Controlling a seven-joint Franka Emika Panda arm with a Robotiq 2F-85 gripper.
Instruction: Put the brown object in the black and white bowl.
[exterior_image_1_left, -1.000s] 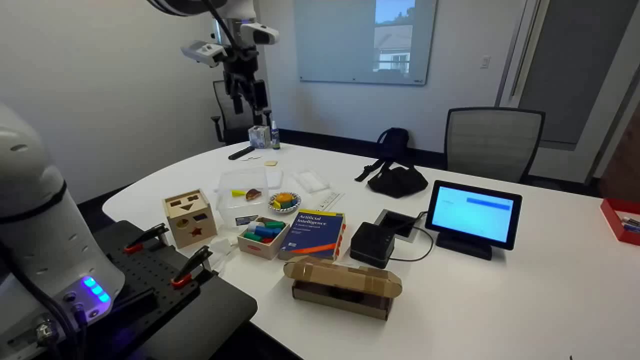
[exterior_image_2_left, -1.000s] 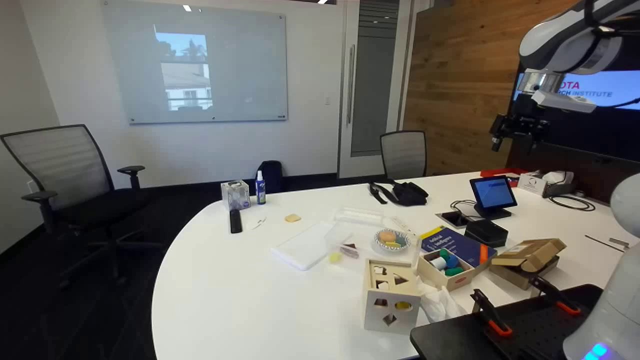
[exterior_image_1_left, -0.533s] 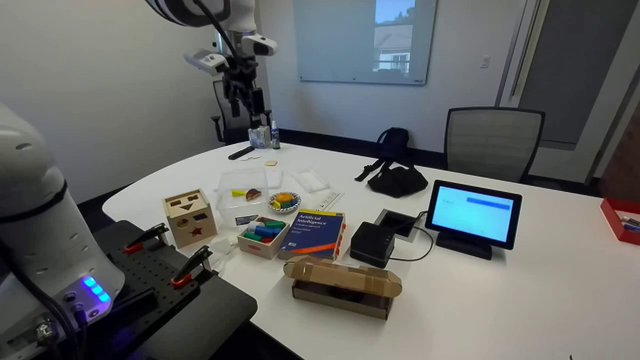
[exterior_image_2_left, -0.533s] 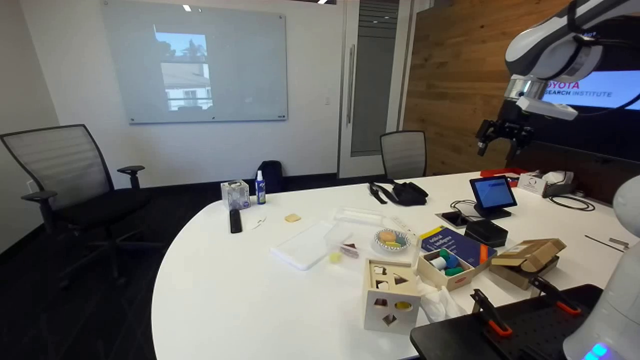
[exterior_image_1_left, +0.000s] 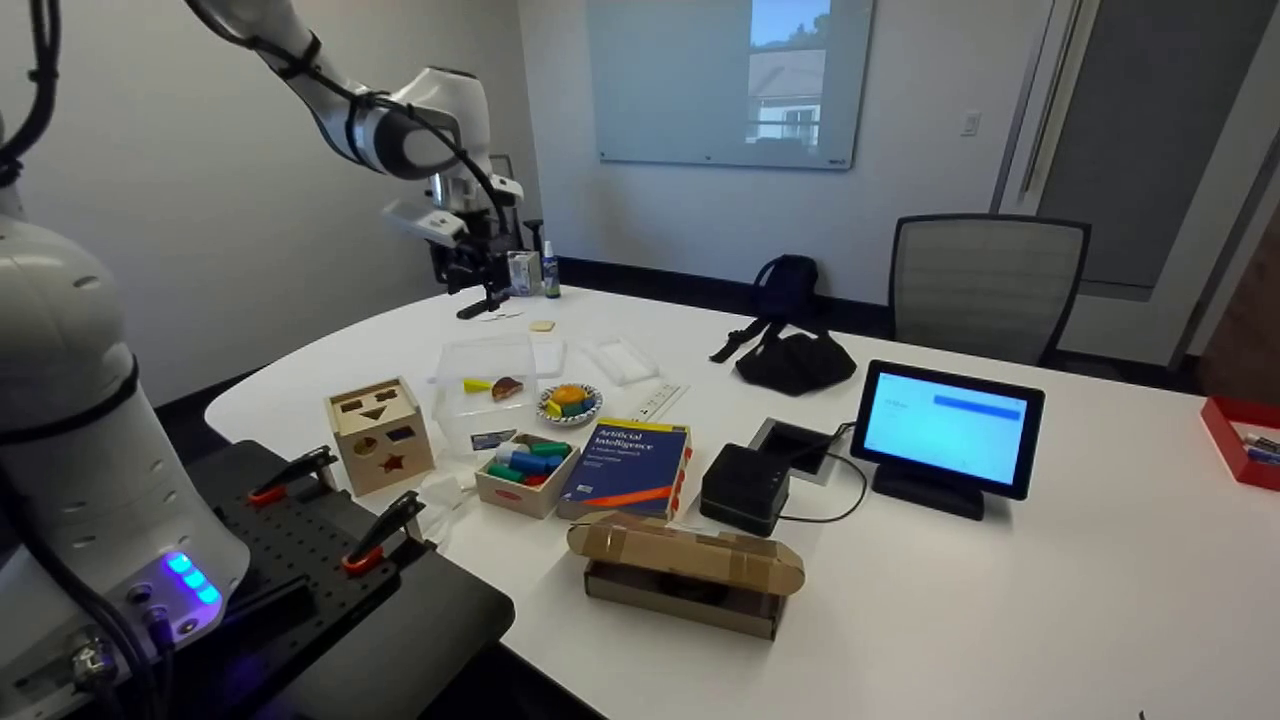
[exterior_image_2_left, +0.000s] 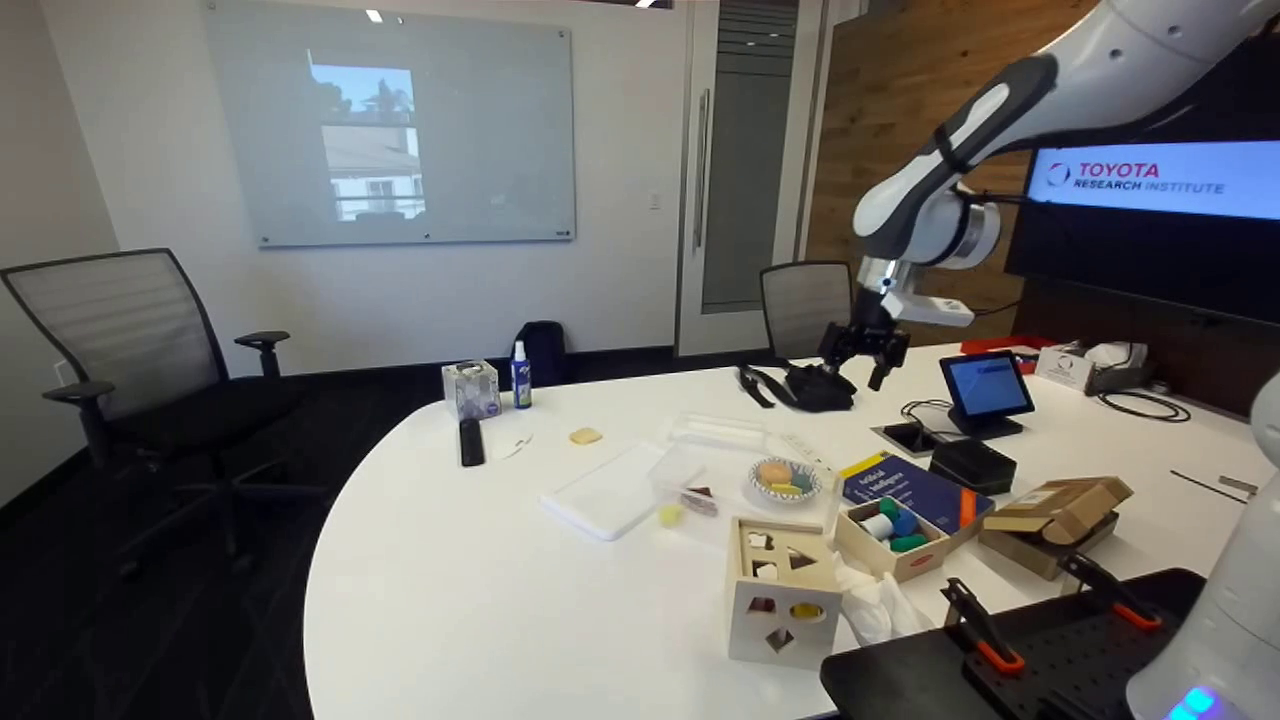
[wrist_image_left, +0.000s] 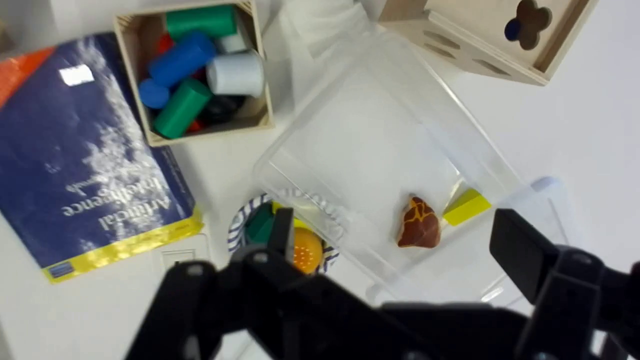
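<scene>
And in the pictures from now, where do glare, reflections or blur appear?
Wrist view: whitish glare mottles the cover of the Artificial Intelligence book, the near gripper looks soft, the brown steak-like piece crisper; in both exterior views: the glass board reflects sky and a building.

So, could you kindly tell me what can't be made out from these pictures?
Part of the black and white bowl: wrist view, hidden by the gripper.
The rest of the wooden cube: wrist view, cut off by the top edge.
Markings on the brown object: small and blurred in an exterior view.
Contents, if any, of the cardboard box: an exterior view, hidden by its lid and shadow.
</scene>
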